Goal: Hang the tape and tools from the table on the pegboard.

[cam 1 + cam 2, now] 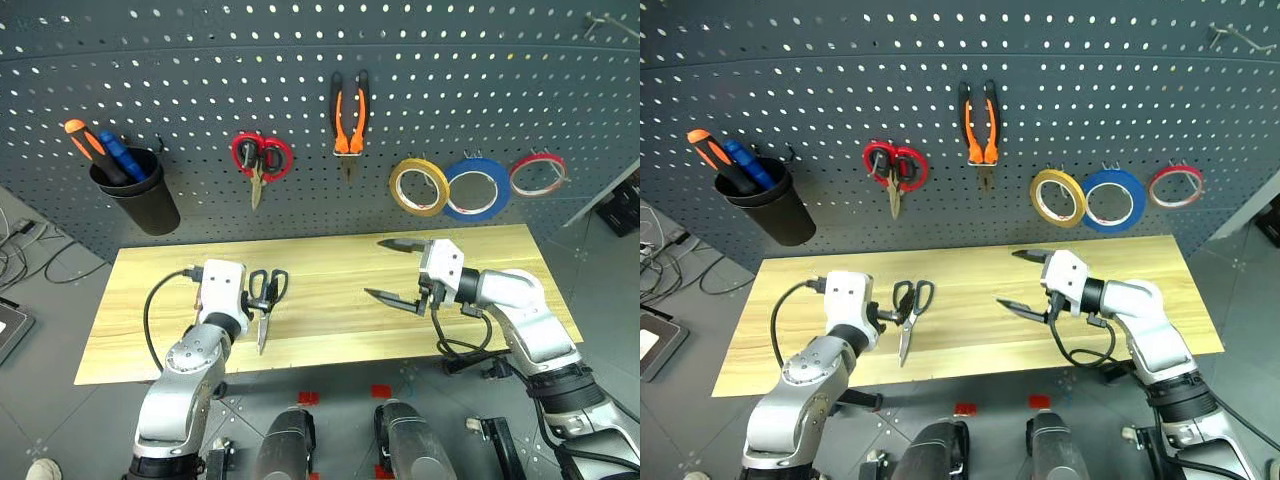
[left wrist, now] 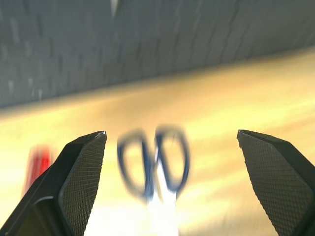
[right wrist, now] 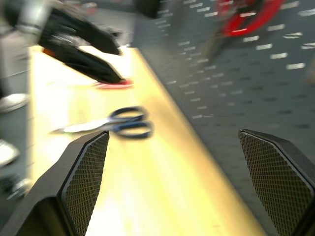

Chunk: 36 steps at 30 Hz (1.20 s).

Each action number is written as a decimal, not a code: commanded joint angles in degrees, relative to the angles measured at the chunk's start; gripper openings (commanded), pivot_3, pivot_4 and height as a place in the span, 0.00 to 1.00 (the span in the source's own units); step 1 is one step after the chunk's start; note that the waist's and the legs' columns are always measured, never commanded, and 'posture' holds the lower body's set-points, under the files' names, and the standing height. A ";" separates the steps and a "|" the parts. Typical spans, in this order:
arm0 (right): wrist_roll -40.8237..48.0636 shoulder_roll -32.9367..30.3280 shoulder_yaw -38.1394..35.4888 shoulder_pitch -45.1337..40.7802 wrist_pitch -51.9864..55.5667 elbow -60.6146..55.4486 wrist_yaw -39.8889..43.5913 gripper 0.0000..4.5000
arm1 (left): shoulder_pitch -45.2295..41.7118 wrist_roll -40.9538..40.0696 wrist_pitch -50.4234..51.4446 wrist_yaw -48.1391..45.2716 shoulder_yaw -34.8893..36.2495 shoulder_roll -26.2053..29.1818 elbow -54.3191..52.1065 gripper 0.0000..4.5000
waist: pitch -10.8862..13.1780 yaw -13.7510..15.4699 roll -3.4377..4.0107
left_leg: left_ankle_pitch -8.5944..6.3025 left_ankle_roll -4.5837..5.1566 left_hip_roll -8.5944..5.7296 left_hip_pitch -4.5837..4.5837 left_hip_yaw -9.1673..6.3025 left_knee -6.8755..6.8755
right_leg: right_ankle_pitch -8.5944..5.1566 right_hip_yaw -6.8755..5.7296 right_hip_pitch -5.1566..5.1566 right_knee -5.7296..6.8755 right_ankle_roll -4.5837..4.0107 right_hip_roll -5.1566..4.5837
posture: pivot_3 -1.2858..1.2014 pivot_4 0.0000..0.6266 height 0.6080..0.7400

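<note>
No readable text or labels.

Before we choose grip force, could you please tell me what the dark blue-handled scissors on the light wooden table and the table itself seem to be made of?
The dark blue-handled scissors: bright, reflective blades suggest polished metal; the dark loops look like moulded plastic, though that is uncertain. The light wooden table: pale yellowish planks with visible seams and grain, apparently smooth finished wood.

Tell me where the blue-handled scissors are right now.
The blue-handled scissors lie flat on the table, left side, handles toward the pegboard, beside the open left gripper.
</note>
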 commanded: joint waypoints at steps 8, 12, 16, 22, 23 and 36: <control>4.02 0.23 3.72 -0.96 2.23 -3.98 8.51 1.00 | 0.28 4.17 7.60 5.45 -0.24 -3.26 3.03 1.00 | 4.28 -0.44 -0.11 | 0.01 -0.01 0.02 -0.02 -0.03 0.06 | 0.00 -0.04 0.01 0.05 0.00 -0.10 | 0.46 0.70 1.00; 3.87 0.07 4.48 -0.79 1.82 -4.10 10.31 1.00 | 1.06 4.18 7.86 5.33 -1.19 -5.08 4.99 1.00 | 5.92 -0.43 -0.17 | 0.01 -0.01 0.02 -0.04 -0.03 0.06 | 0.00 -0.06 0.00 0.04 0.00 -0.13 | 0.46 0.75 1.00; 3.06 0.38 5.04 -1.13 0.71 -2.95 11.23 1.00 | 1.05 4.72 6.39 4.62 -2.48 -5.39 7.67 1.00 | 6.91 -0.40 0.09 | 0.01 -0.02 0.02 -0.03 -0.02 0.07 | 0.01 -0.10 -0.01 0.10 -0.01 -0.16 | 0.46 0.77 1.00; 2.02 0.00 5.60 -0.21 -1.29 -1.18 12.59 1.00 | -0.88 6.04 7.48 4.33 -3.04 -4.18 9.50 1.00 | 7.64 -0.40 0.20 | 0.02 -0.03 0.01 0.01 0.01 0.06 | 0.02 -0.11 0.01 0.10 0.00 -0.17 | 0.45 0.79 1.00; 1.83 0.04 5.68 0.01 -1.42 -1.06 12.58 1.00 | -0.95 6.22 7.73 4.19 -3.14 -3.99 9.47 1.00 | 7.83 -0.44 0.22 | 0.02 -0.03 0.01 0.02 0.01 0.06 | 0.02 -0.11 0.01 0.10 0.00 -0.17 | 0.45 0.79 1.00; -0.57 1.24 5.91 -1.22 -4.84 4.11 11.75 1.00 | -0.95 6.04 8.89 2.31 -3.25 -2.77 8.96 0.19 | 8.78 -0.67 0.32 | 0.03 -0.05 0.03 0.08 0.04 -0.04 | 0.02 -0.12 0.00 0.08 0.00 -0.17 | 0.46 0.80 1.00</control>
